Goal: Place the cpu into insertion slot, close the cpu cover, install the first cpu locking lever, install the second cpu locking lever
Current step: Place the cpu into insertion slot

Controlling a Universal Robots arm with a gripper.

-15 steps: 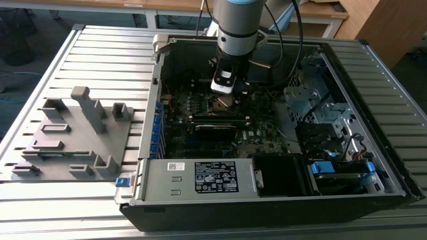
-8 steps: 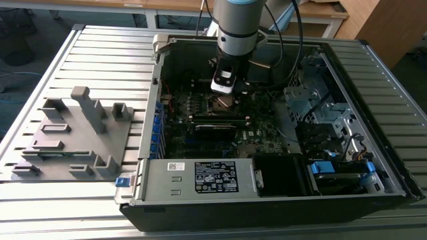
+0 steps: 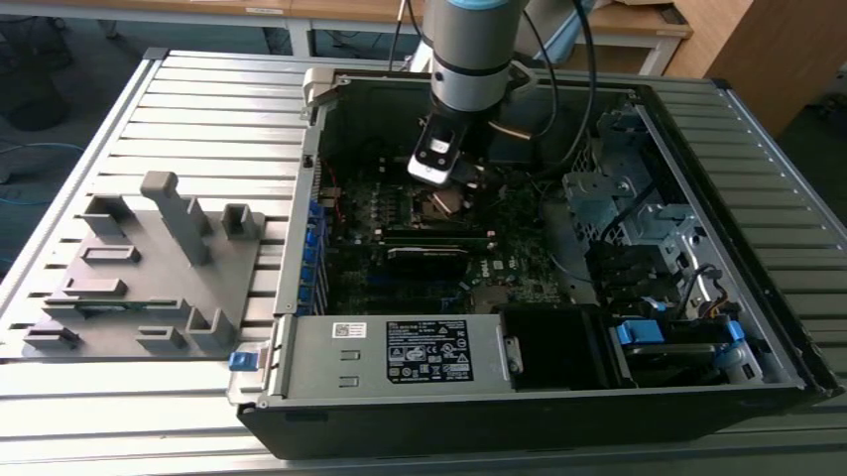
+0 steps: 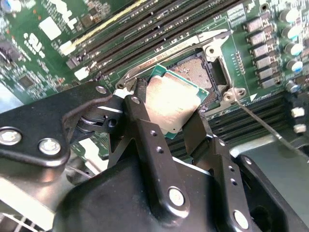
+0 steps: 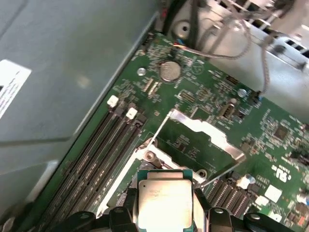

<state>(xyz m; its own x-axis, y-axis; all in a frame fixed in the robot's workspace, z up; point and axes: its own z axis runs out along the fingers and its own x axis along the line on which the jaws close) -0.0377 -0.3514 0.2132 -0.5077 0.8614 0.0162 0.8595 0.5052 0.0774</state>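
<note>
Exterior view, read from the exterior view's left to its right. Well off to the left of the gripper (image 3: 461, 186), outside the computer case (image 3: 312, 178): a grey fixture plate (image 3: 146, 268) lying on the slatted table (image 3: 198, 99). Inside the open case, hanging from the arm (image 3: 470, 50): the gripper, just above the insertion slot (image 3: 447, 205). Nearer the camera than the gripper: a power supply box (image 3: 397, 352) with a white label.

Second wrist view. Pinches the cpu (image 4: 171, 104) by two opposite edges between the black fingers (image 4: 140, 104). Holds it silver top up and tilted. Just beyond the fingertips: the insertion slot (image 4: 205, 72), dark centre exposed, partly overlapped by the held cpu. Contact between the two: cannot be told. Beside the slot, on the far side from the gripper: a thin wire locking lever (image 4: 263, 121) running off at a slant.

First wrist view. Alongside the gripper: long dark memory slots (image 5: 104, 154). Between the fingers: the cpu (image 5: 164, 203). Ahead of the fingertips: the cpu cover (image 5: 207, 130), standing open on its hinge, green board showing through its window. Farther ahead: a round coin cell (image 5: 170, 71).
</note>
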